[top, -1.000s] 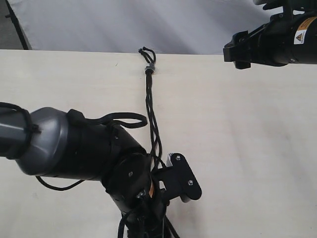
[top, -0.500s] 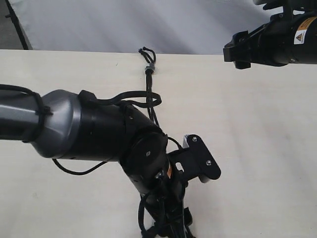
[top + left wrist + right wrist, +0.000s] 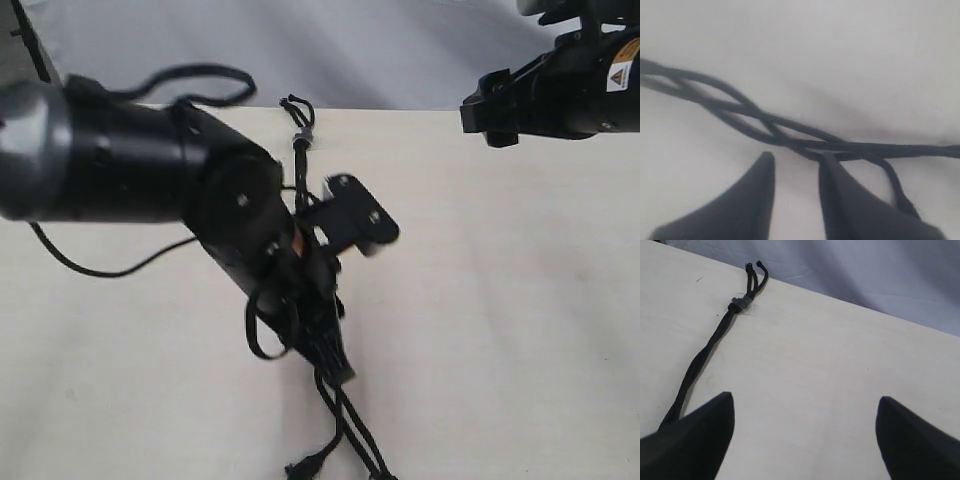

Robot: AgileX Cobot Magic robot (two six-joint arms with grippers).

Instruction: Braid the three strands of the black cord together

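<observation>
1. The black cord (image 3: 299, 140) lies with its knot at the tabletop's (image 3: 520, 330) far edge and runs toward the near edge.
2. The three strands (image 3: 765, 120) cross loosely. Their tails near the near edge look unbraided, but little is probably left to do.
3. The left fingers (image 3: 752, 200) are narrowed but apart, with nothing visible between them. The right fingers (image 3: 695, 440) are spread wide.

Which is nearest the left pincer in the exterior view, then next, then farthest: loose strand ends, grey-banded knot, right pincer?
From the left pincer:
1. Loose knotted ends of the thin black woven strands, just below it at the view's bottom.
2. Small black knot with the greyish band, above it, toward the view's top.
3. Right pincer, at the top right of the view.
</observation>
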